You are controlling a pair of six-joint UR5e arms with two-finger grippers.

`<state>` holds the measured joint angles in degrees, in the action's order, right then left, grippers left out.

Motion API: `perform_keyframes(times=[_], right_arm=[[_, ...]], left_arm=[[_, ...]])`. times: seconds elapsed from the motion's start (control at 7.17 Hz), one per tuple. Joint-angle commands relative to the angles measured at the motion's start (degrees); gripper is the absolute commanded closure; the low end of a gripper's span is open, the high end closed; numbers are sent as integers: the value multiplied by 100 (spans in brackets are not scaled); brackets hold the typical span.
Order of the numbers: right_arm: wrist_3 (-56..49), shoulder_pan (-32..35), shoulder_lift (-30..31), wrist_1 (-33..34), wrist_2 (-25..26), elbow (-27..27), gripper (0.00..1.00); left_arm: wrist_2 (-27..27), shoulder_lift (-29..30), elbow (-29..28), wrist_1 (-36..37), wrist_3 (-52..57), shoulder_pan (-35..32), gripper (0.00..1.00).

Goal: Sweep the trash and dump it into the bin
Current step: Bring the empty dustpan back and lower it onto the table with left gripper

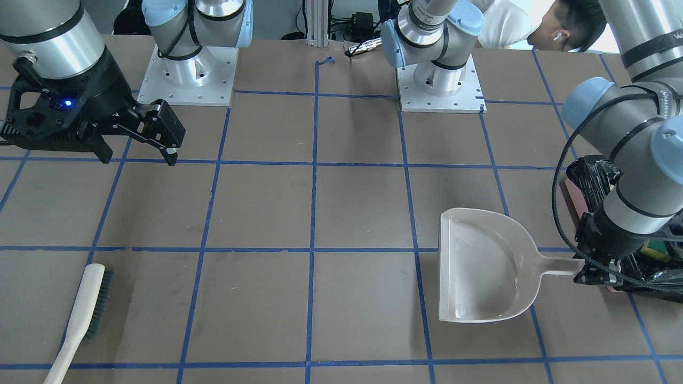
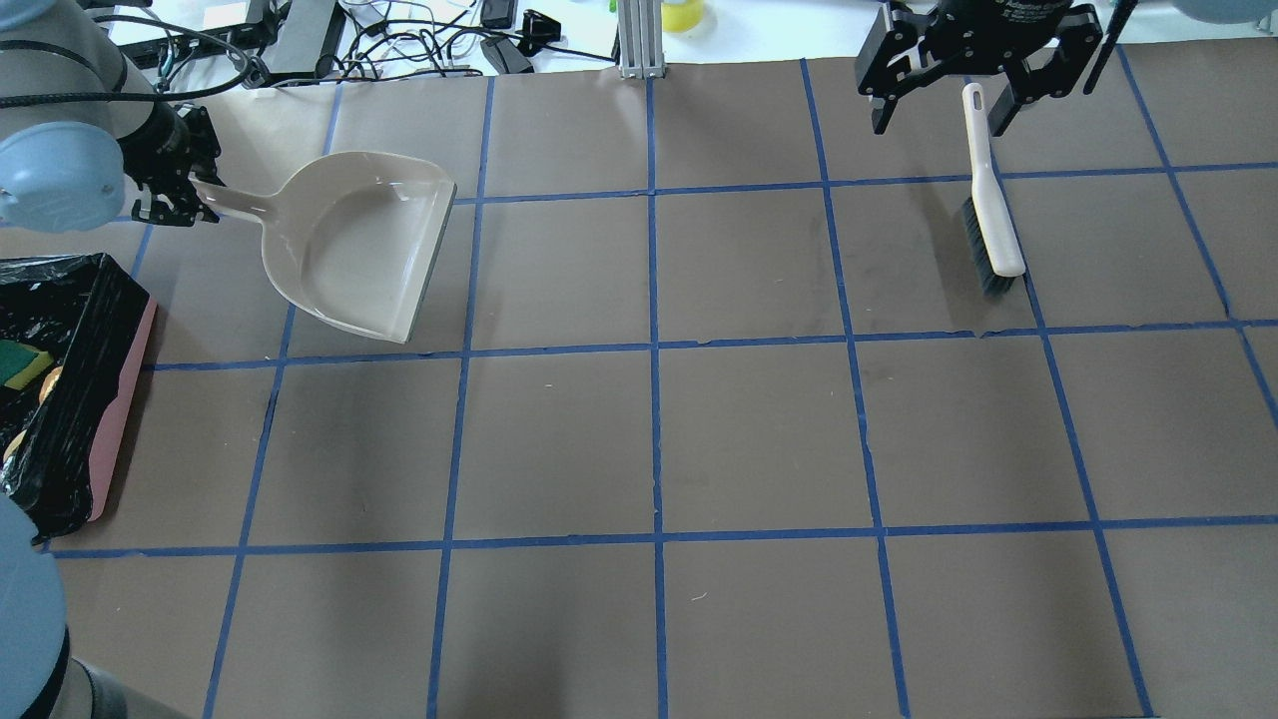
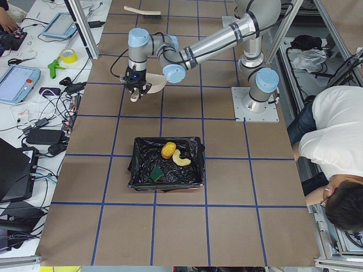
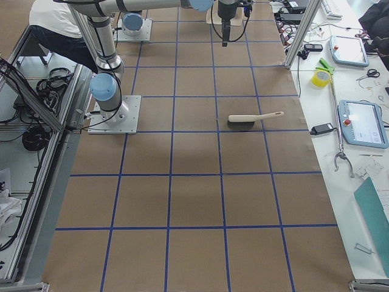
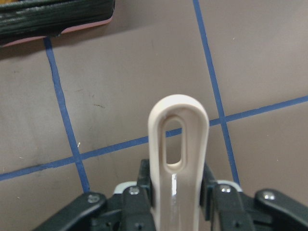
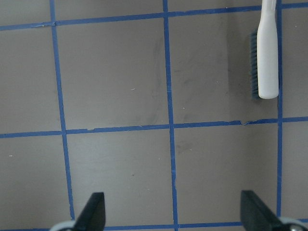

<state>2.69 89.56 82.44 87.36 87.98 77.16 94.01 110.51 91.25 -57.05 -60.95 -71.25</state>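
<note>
The trash lies inside the bin [image 3: 167,184], a pink container with a black bag: a yellow-orange potato-like piece [image 3: 168,150], a tan croissant-like piece [image 3: 181,159] and a green-and-yellow sponge [image 3: 157,171]. The bin also shows at the left edge of the overhead view [image 2: 120,399], with the sponge [image 2: 25,364] inside. My left gripper [image 2: 185,195] is shut on the handle [image 5: 178,144] of the empty beige dustpan [image 2: 349,240], which sits level and low over the table beside the bin. My right gripper [image 2: 944,100] is open and empty, raised above the table.
The beige brush [image 2: 993,210] with dark bristles lies on the table below my right gripper and also shows in the right wrist view [image 6: 267,57]. Both arm bases [image 1: 187,74] stand at the robot's edge of the table. An operator [image 3: 334,147] leans in beside the table.
</note>
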Motion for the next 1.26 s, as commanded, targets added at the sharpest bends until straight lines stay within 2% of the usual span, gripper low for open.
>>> perform_keyframes(times=[0.0,0.7,1.12], right_arm=[[-6,0,0,-9,0,1,0],[-6,0,0,-9,0,1,0],[-6,0,0,-9,0,1,0]], left_arm=[[-363,408,-20,280,-293,-3,100],[-375,1086,-142,572,-1040,-451,100],[-340,1157,-195,590,-1059,-469,100]])
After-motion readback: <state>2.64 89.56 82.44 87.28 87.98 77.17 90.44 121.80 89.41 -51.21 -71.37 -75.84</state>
